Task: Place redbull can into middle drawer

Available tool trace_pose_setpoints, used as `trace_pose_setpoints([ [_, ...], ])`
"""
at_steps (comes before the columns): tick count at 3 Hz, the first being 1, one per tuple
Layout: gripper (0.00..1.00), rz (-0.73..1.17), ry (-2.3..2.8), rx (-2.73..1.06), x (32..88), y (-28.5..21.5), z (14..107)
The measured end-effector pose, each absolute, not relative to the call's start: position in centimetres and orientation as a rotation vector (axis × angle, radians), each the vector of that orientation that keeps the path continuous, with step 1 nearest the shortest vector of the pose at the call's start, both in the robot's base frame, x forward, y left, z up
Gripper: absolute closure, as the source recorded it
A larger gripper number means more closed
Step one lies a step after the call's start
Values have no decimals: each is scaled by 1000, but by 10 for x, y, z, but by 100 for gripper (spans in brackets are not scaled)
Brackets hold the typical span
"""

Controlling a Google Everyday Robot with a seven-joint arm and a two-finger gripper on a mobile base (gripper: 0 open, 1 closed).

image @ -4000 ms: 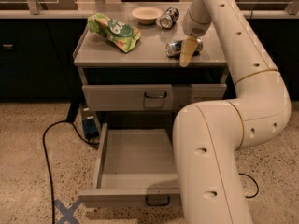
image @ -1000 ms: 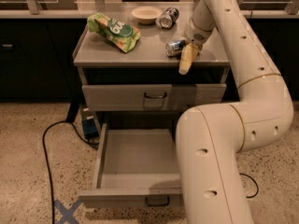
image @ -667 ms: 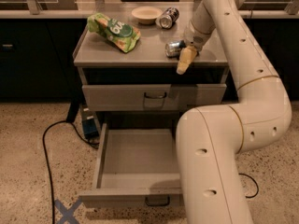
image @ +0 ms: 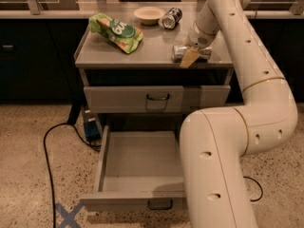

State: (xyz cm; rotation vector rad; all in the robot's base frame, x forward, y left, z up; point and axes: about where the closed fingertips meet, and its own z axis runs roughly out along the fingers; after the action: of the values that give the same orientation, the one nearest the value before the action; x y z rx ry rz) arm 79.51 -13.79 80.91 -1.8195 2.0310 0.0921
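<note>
The redbull can (image: 179,52), silver with blue patches, lies on its side at the right front of the grey cabinet top (image: 142,51). My gripper (image: 191,55) comes down from the white arm right at the can, with a yellowish tip in front of the can's middle. The can's right end shows past the gripper. The middle drawer (image: 140,163) is pulled wide open below, and its grey inside holds nothing. Its front with the dark loop handle (image: 159,204) faces me.
A green snack bag (image: 116,31), a white bowl (image: 149,14) and a dark can (image: 171,18) lie further back on the top. The upper drawer front (image: 152,99) is closed. My arm's big lower link (image: 213,170) overlaps the open drawer's right side. A black cable (image: 46,156) runs on the floor.
The gripper has stayed at the can; its yellowish tip has come slightly down toward the can. The can has shifted slightly right and toward the front; the drawer has not moved.
</note>
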Motion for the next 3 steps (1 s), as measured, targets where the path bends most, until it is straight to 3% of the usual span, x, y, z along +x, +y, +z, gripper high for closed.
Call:
trace_pose_setpoints([
  [1,89,77,1939,-1787,809,-136,817],
  [2,100,92,1900,-1765,812,-138,817],
  [3,100,93,1900,-1765,812,-139,818],
])
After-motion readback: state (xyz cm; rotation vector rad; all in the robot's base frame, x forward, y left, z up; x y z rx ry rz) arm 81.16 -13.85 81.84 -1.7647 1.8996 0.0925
